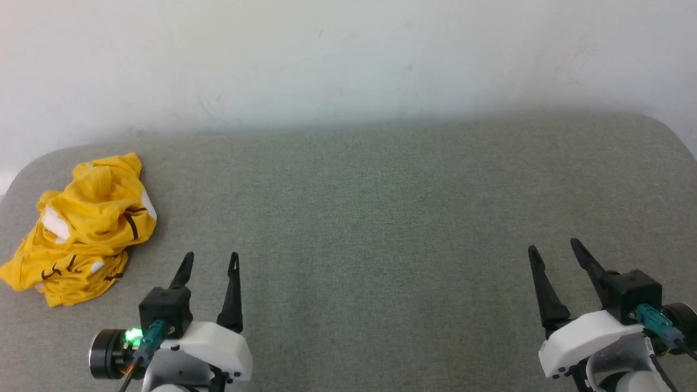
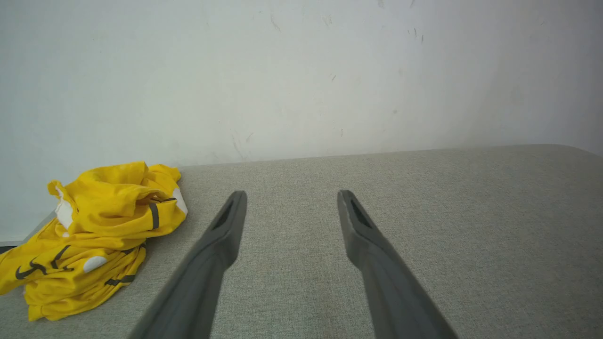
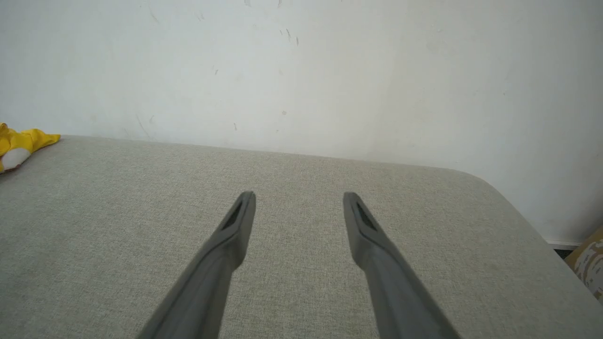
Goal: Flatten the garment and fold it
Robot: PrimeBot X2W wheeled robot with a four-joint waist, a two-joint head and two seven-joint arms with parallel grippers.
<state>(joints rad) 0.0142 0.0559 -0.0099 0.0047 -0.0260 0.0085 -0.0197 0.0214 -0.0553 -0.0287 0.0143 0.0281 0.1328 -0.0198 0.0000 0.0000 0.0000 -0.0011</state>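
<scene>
The garment (image 1: 81,223) is a mustard-yellow shirt with white patches and thin black stripes, crumpled in a heap at the far left of the grey padded table (image 1: 381,218). In the left wrist view the garment (image 2: 89,235) lies left of my fingers, and a yellow corner of the garment (image 3: 19,143) shows at the right wrist view's left edge. My left gripper (image 1: 211,257) stands open and empty just right of the heap, not touching it. At the lower right, my right gripper (image 1: 552,246) is open and empty too, far from the cloth.
A white wall (image 1: 348,60) runs along the table's back edge. The table's corners are rounded; its right edge drops off beside a patterned brown object (image 3: 589,259) on the floor. Bare grey cloth stretches between the two grippers.
</scene>
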